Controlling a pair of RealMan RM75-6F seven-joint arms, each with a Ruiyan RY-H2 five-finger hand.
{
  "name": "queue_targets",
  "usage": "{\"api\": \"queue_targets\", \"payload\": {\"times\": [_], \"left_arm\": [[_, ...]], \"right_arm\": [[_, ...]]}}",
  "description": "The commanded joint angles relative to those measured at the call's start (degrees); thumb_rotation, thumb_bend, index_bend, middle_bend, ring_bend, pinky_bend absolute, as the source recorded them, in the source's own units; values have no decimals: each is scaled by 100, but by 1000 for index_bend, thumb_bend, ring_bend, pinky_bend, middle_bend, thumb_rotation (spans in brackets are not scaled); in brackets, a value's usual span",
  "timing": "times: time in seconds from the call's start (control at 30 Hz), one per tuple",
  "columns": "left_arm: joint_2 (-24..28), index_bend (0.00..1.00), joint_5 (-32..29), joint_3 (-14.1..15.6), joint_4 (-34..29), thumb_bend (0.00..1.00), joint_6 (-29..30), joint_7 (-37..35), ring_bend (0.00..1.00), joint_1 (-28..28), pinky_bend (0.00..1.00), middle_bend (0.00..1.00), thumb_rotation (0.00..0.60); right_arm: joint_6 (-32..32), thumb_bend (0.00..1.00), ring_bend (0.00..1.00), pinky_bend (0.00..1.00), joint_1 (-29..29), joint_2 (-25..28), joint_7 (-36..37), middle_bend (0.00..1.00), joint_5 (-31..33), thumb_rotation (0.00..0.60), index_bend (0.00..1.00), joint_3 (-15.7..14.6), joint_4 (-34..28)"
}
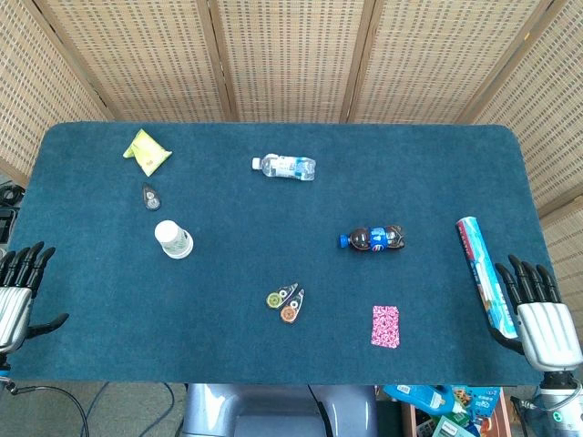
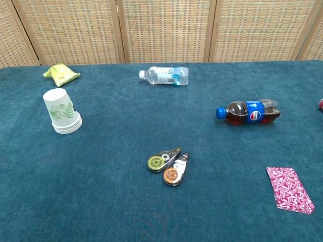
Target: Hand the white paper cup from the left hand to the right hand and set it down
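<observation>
While both hands wait with fingers spread, holding nothing, left hand (image 1: 20, 289) at the table's (image 1: 273, 382) left edge, right hand (image 1: 537, 309) at its right edge. One stack of white paper cups (image 2: 62, 111), leaf-printed, upside down near the left edge, well apart from either hand. Two plastic bottles lying flat, one clear (image 2: 164, 75), one cola (image 2: 248, 112); two teardrop tape dispensers (image 2: 168, 165) touching near the front edge.

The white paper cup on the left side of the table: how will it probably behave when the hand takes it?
The white paper cup stands upside down and looks like several cups nested, so some may separate when lifted. Being thin paper, it is probably light and would crush under a firm squeeze. Its narrow end is up, so a sideways push might slide or tip it.
</observation>
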Motion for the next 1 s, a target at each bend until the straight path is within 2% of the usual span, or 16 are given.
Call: {"api": "queue_targets", "payload": {"times": [0.03, 0.23, 0.37, 0.5, 0.57, 0.77, 1.0], "left_arm": [[-19, 0, -7, 12, 15, 115, -30, 45, 0, -14, 0, 0, 600], [-89, 0, 24, -19, 109, 116, -297, -103, 0, -206, 0, 0, 600], [-165, 0, 64, -209, 236, 117, -596, -303, 0, -557, 0, 0, 600], [-213, 0, 30, -457, 351, 117, -1300, -641, 0, -1170, 19, 0, 600], [-261, 0, 21, -567, 503, 117, -1693, -768, 0, -1512, 62, 0, 600], [-790, 2, -388, -831, 1120, 118, -2897, -479, 16, -2445, 166, 14, 600], [-1490, 95, -842, -904, 1849, 118, -3585, 50, 90, -3073, 239, 87, 600]], "right_arm": [[37, 0, 0, 0, -13, 10, 12, 0, -6, 600, 0, 9, -4], [68, 0, 0, 0, -24, 61, 52, 0, 33, 600, 0, 46, -33], [69, 0, 0, 0, -25, 87, 119, 0, 66, 600, 0, 69, -27], [11, 0, 0, 0, -6, 89, 169, 0, 121, 600, 0, 84, 19], [-44, 0, 0, 0, 13, 78, 173, 0, 170, 600, 0, 96, 43], [-159, 0, 0, 0, 52, 36, 129, 0, 251, 600, 0, 100, 111], [-185, 0, 0, 0, 53, 20, 95, 0, 323, 600, 0, 115, 131]]}}
